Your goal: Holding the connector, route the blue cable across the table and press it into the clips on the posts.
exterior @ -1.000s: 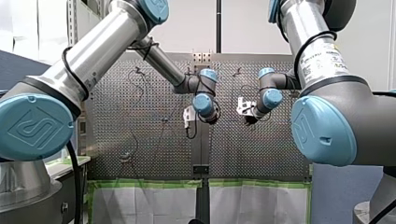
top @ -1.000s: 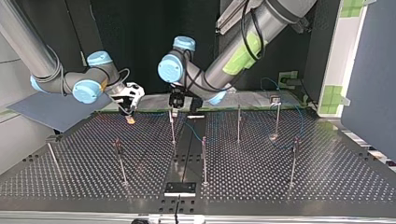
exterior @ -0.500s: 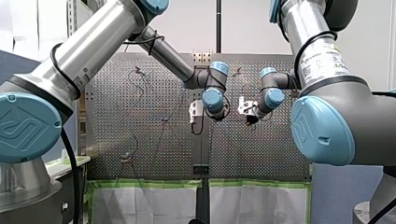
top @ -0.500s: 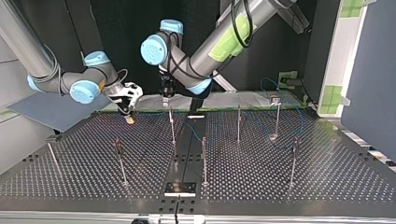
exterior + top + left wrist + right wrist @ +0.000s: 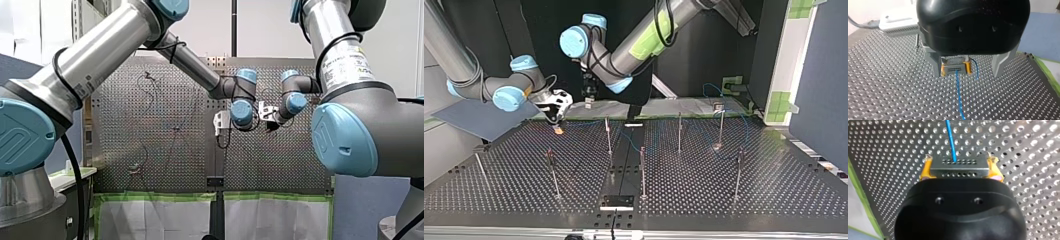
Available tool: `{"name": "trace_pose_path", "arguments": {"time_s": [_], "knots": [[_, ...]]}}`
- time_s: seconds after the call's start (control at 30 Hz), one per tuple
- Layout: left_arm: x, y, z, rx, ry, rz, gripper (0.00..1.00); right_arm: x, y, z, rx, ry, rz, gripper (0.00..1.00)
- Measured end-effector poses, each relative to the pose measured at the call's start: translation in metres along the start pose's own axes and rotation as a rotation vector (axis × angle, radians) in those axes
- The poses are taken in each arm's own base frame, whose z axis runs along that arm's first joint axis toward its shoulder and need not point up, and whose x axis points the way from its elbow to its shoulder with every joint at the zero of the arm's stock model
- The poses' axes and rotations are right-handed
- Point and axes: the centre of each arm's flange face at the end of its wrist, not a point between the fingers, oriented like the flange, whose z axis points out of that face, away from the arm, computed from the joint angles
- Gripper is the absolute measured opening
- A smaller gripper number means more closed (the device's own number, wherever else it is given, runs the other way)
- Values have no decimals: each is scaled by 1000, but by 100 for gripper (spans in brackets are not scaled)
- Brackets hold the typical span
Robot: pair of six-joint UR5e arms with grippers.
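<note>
Blue cable is seen leaving the far face of the connector and running straight ahead of my right gripper over the table, a broad dark metal plate covered in a regular grid of small round holes. Thin upright metal posts are stood across it, apart from both grippers. Nothing is gripped by my left gripper: its flat grey metal fingers are spread wide below a rounded black body, and the connector is framed ahead of them in the gap. The connector is clamped at both ends by the yellow pads of my right gripper. It is a small grey rectangular block with rows of tiny holes, held in the air well above the table's surface.
</note>
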Motion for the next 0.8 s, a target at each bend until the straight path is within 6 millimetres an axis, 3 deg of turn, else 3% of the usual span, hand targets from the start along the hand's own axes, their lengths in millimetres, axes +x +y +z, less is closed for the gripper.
{"name": "trace_pose_path", "arguments": {"time_s": [0.47,0.8], "knots": [[32,-6,46,-11,23,-48,100,0,-5,0,24,0,2,0],[-1,-15,71,-22,-66,-114,100,-1,-7,0,27,-2,2,0]]}}
